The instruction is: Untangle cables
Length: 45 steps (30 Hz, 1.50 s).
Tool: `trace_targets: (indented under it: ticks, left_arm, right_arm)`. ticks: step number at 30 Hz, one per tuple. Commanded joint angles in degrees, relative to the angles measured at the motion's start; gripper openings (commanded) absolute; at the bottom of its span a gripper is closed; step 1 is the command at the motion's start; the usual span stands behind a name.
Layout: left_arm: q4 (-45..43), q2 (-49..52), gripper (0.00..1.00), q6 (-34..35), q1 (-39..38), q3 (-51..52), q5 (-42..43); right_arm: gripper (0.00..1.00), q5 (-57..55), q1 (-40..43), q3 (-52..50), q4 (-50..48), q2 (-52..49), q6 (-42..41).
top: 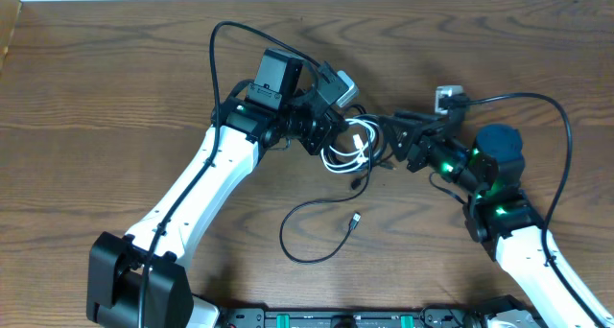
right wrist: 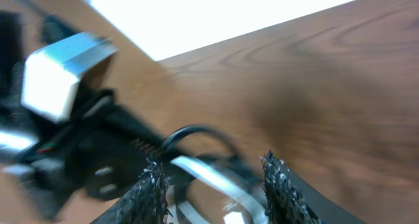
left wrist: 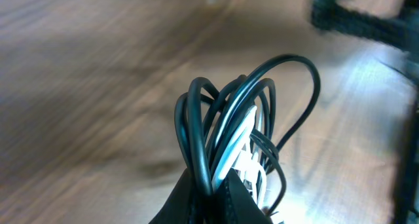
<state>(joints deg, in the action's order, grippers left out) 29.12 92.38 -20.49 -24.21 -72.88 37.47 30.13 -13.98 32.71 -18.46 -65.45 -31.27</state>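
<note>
Light, limp and springy, the tangled cables (left wrist: 230, 122) are bunched in the air over the table's (top: 96, 88) middle, pinched tight by the left gripper (left wrist: 219, 188), while the right gripper (right wrist: 215, 181), fingers half spread around a loop, should take one free strand.

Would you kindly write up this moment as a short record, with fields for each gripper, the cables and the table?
left gripper: shut on the tangled cables, with black and white loops bunched above it
right gripper: open, at the tangle's other side, with blurred strands running between its fingers
loose black cable: lies in an open loop on the table, nearer the arm bases; unclear whether it joins the tangle
table: brown wood
</note>
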Motion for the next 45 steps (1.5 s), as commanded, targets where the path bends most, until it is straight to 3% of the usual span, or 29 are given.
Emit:
trace_targets:
  ticks: [1, 9, 22, 35, 45]
  left_arm:
    - [0.7, -1.2, 0.08, -1.6, 0.1, -0.1, 9.7]
    - [0.6, -1.2, 0.08, -1.5, 0.1, -0.1, 26.7]
    - [0.0, -1.2, 0.08, -1.4, 3.5, -0.1, 26.4]
    - [0.0, -1.2, 0.08, -0.2, 3.6, -0.1, 41.5]
    - [0.4, -1.2, 0.08, -0.2, 2.2, -0.1, 40.5]
  right_arm:
    - [0.48, -2.8, 2.3, 0.3, 0.5, -0.4, 5.2]
    - [0.47, -0.1, 2.8, 0.3, 3.6, -0.7, 13.3]
    - [0.49, 17.0, 2.7, 0.3, 4.8, -0.8, 13.3]
    - [0.51, 15.2, 2.6, 0.3, 4.3, -0.9, 14.2]
    - [0.52, 15.6, 2.6, 0.3, 1.2, -0.9, 12.0]
